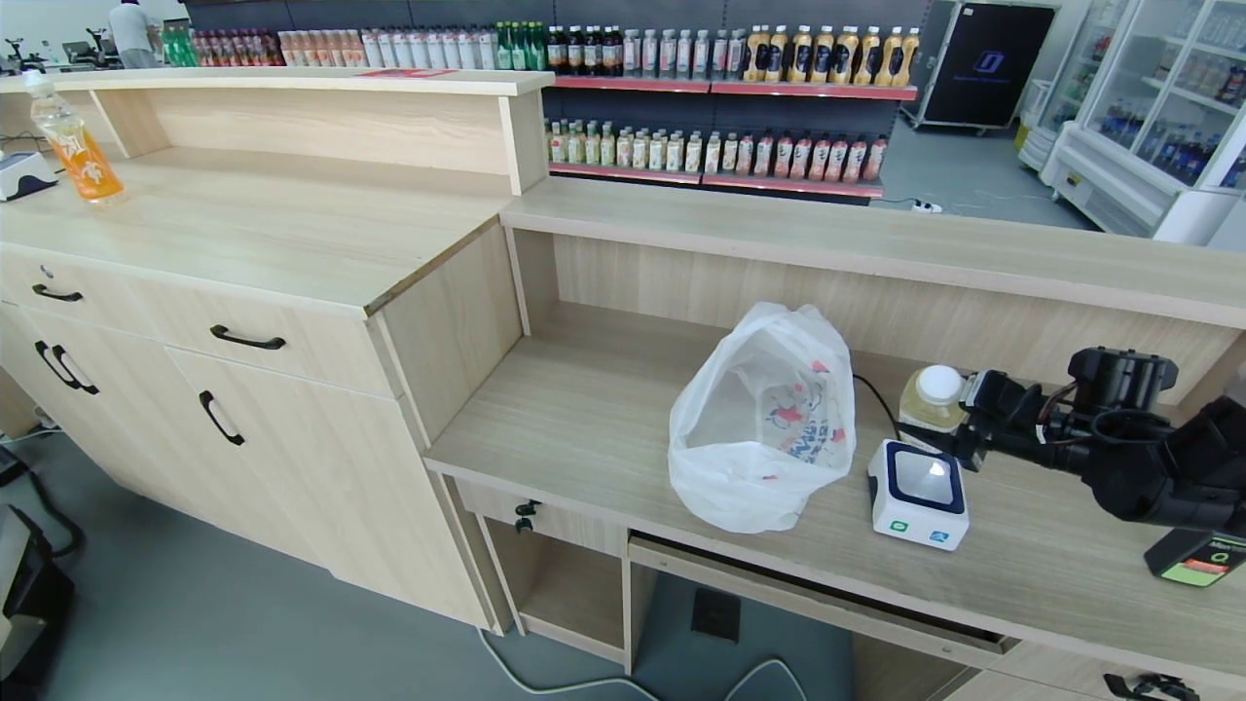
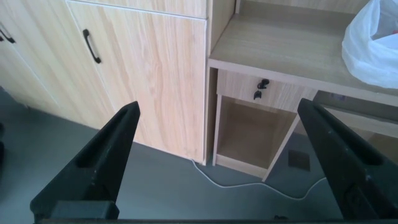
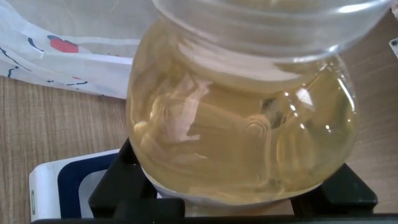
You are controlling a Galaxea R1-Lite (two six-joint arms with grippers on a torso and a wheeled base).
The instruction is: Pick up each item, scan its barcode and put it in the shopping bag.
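Note:
My right gripper (image 1: 973, 414) is shut on a clear bottle of pale yellow drink (image 1: 932, 399) with a white cap, holding it just behind and above the white-and-blue barcode scanner (image 1: 920, 492) on the lower desk. In the right wrist view the bottle (image 3: 242, 130) sits between the dark fingers (image 3: 115, 186), with the scanner (image 3: 62, 186) beneath it. The white plastic shopping bag (image 1: 764, 419) stands open to the left of the scanner. My left gripper (image 2: 217, 162) hangs open above the floor in front of the desk, holding nothing.
An orange drink bottle (image 1: 73, 141) stands far left on the higher counter (image 1: 292, 234), beside a small white device (image 1: 24, 175). A black box with a green printed end lies at the desk's right. A cable runs behind the bag. Drawers and cabinet doors (image 2: 149, 74) face the floor.

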